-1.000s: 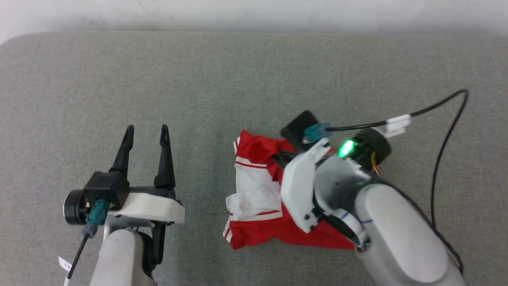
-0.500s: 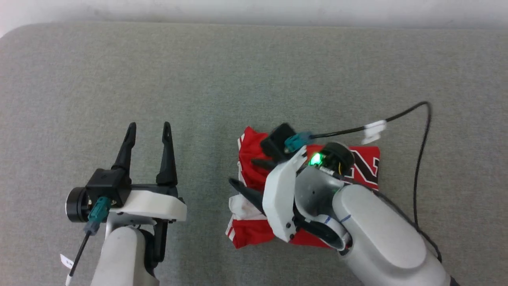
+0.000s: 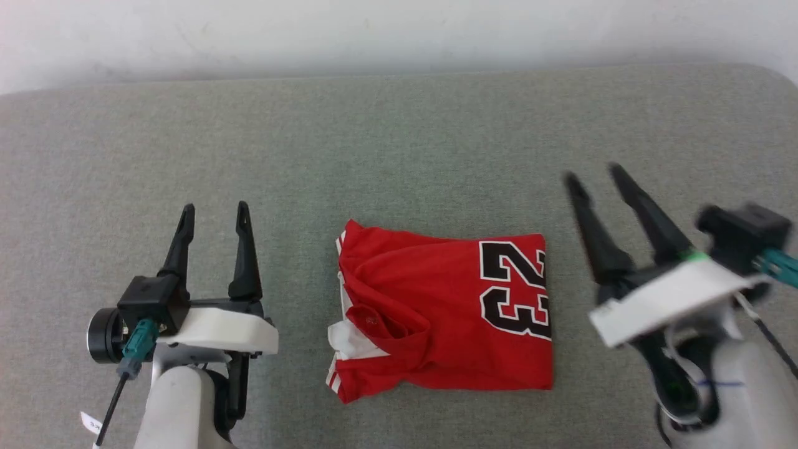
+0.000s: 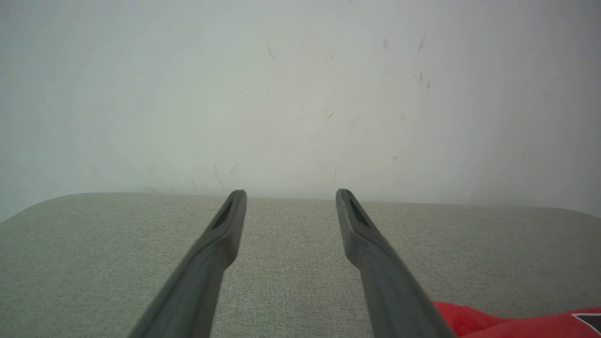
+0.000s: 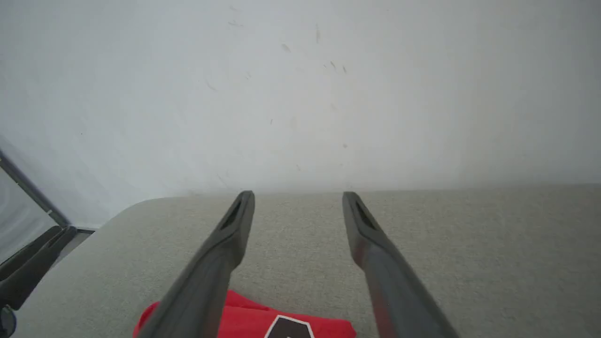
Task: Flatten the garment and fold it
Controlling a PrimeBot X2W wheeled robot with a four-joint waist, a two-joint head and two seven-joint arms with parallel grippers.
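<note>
End effectors: left gripper (image 3: 214, 207) and right gripper (image 3: 592, 173) both spread wide; empty, touching nothing
Surface: grey padded table (image 3: 399, 125) against a pale wall (image 3: 399, 31); no obstruction noted
Garment: folded red shirt (image 3: 436, 312) lies between the grippers, number 23 up
Weak spot: collar (image 3: 374, 318) end rumpled; judged to need pressing flat without dragging layers

Up at the head, looking steeply down on the grey tabletop (image 3: 399, 137) from mid-height. Down at the wrists, skimming low along the left gripper (image 4: 291, 192) and right gripper (image 5: 298, 193) toward the white wall (image 4: 300, 94). Catching the garment (image 3: 436, 312) in all three.
</note>
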